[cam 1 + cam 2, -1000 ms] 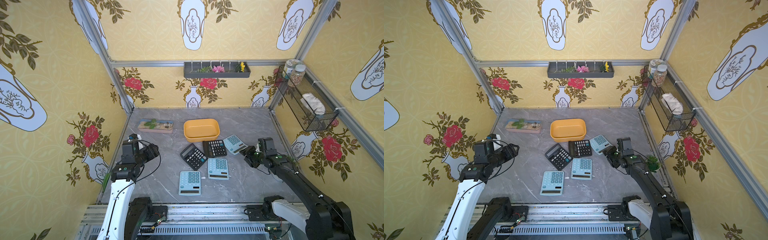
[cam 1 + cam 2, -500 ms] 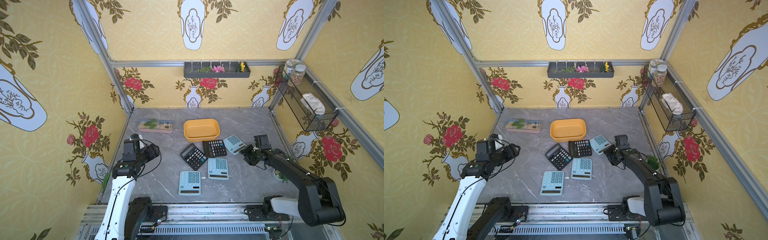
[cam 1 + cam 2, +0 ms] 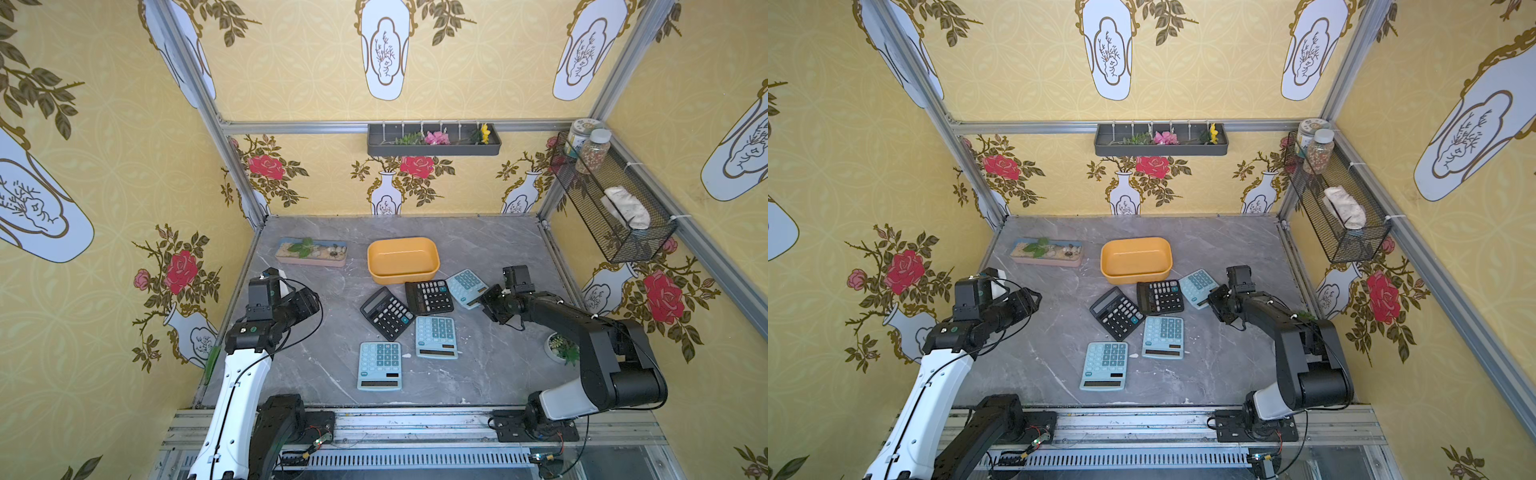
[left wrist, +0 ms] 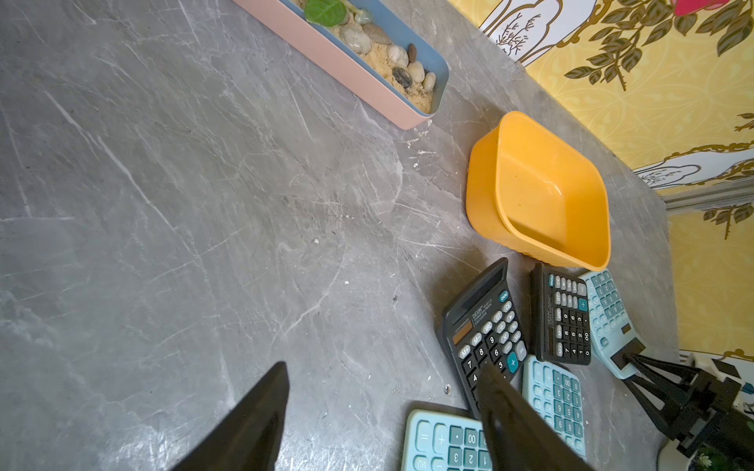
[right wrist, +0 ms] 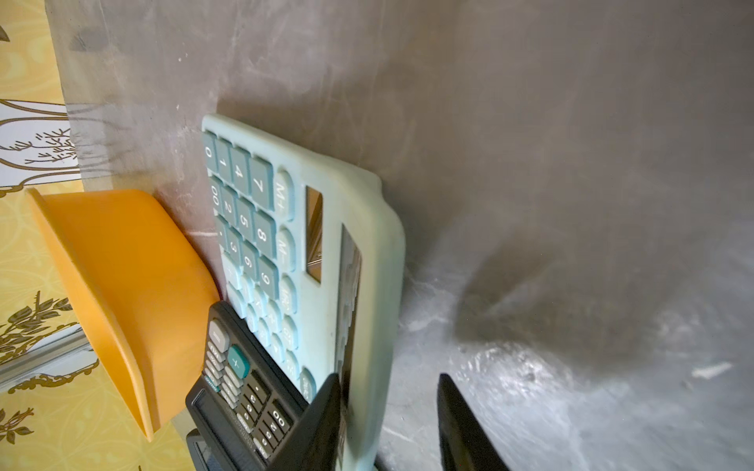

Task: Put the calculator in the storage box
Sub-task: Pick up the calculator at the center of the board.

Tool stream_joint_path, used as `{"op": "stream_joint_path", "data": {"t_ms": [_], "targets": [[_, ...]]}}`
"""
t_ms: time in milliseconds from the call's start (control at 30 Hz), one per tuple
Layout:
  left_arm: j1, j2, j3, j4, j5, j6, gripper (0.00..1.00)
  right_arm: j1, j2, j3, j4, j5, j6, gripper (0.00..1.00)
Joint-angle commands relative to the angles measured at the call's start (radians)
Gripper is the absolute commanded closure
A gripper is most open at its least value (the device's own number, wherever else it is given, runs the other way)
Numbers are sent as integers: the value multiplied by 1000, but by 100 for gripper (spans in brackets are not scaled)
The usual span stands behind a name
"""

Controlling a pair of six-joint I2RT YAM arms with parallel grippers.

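One light blue calculator (image 3: 467,286), the rightmost of several on the grey table (image 3: 478,374), lies flat outside the yellow box (image 3: 402,276), just off its near right corner. It sits just beside a black calculator (image 3: 428,296). The right gripper (image 5: 387,391) straddles its display end, fingers apart, one clear of the edge; its fingertips are hard to make out in both top views. The left gripper (image 4: 383,371) hangs at the left, spread and empty.

Left claw (image 4: 383,367), its fingers spread wide, hangs over the grey surface (image 4: 163,204). The yellow storage box (image 4: 489,195) sits between the planter tray (image 4: 367,81) and the clustered calculators (image 4: 485,326).
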Motion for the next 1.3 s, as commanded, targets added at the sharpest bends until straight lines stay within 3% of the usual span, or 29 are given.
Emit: {"op": "stream_joint_path", "data": {"t_ms": [0, 567, 733, 1067, 1267], "targets": [[-1, 5, 4, -4, 11, 4, 26, -2, 8, 9, 19, 29, -3, 68], [-13, 0, 2, -7, 4, 4, 27, -45, -44, 32, -56, 43, -62, 99], [-17, -1, 2, -7, 4, 4, 27, -65, -67, 64, -113, 23, -110, 100], [-21, -4, 2, -7, 11, 6, 27, -206, -129, 341, -503, -100, -432, 100], [-23, -7, 1, -6, 22, 6, 27, -232, -149, 503, -662, -143, -590, 100]]}}
